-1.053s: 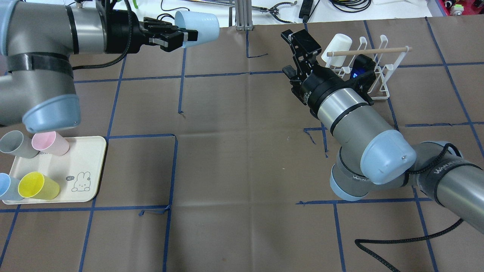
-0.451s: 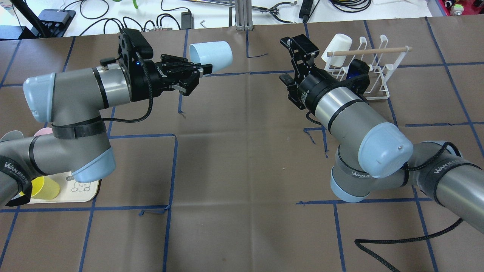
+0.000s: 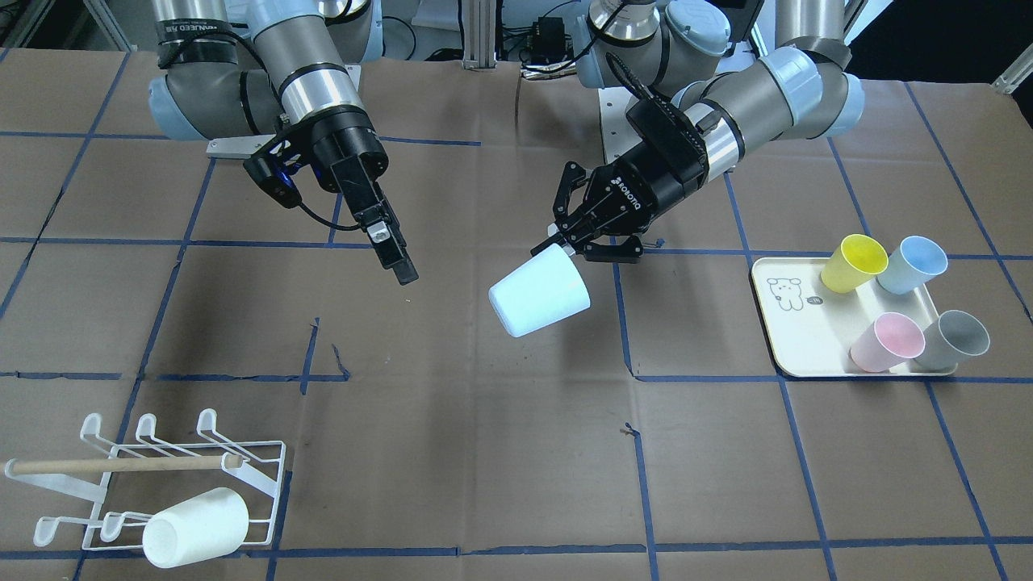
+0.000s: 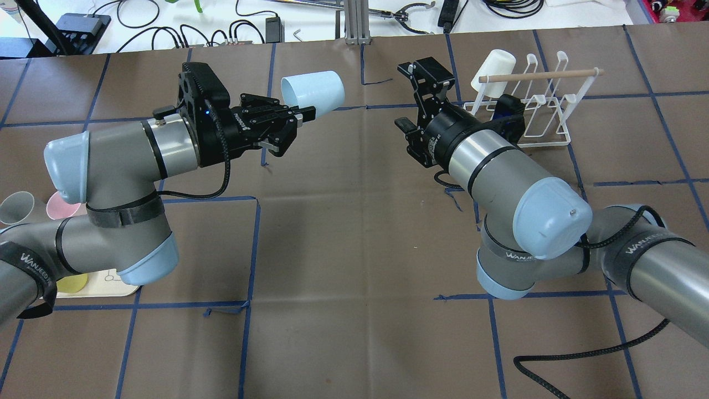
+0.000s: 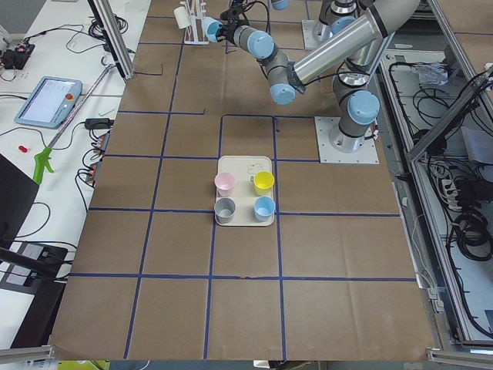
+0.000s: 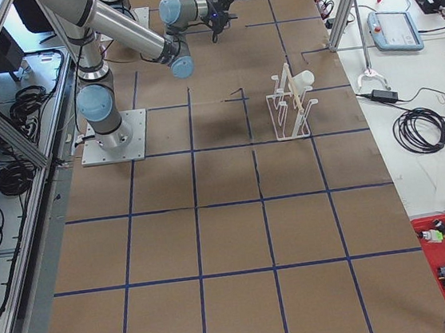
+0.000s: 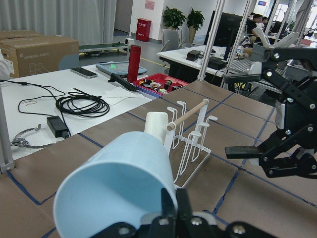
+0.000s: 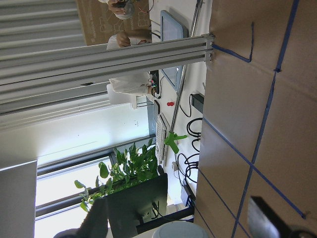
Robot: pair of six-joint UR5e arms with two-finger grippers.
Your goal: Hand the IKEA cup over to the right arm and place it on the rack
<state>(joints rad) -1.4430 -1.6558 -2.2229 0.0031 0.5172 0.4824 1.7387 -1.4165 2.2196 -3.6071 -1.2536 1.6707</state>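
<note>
- Since a second ago the pale blue cup [image 4: 314, 93] has been carried down and inward from the far edge of the bench [image 4: 354, 233]. It is now held in the air over the bench's far middle.
- The cup is pinched at its rim by the left hand [image 4: 299, 115], which is closed on the cup wall. The cup lies on its side, its mouth towards the left wrist and its closed base towards the other arm.
- The right hand [image 4: 412, 95] has been drawn away from the rack [image 4: 548, 119] and towards the cup. Its fingers are spread wide and nothing is held in them.
- The gap between cup and right hand has been narrowed, but the two are not yet touching. The hand-over is judged to be in its approach, with neither the transfer nor the racking done.
- The rack stands at the far right, with a white cup [image 4: 490, 67] already hung on it beside the dowel [image 4: 540, 75].
- The bench is covered in brown paper marked off with blue tape. A tray [image 3: 795, 347] with yellow, blue, pink and grey cups is set on the robot's left side.
- Beyond the bench, white worktops with cables, aluminium posts, potted plants and a monitor are seen.
</note>
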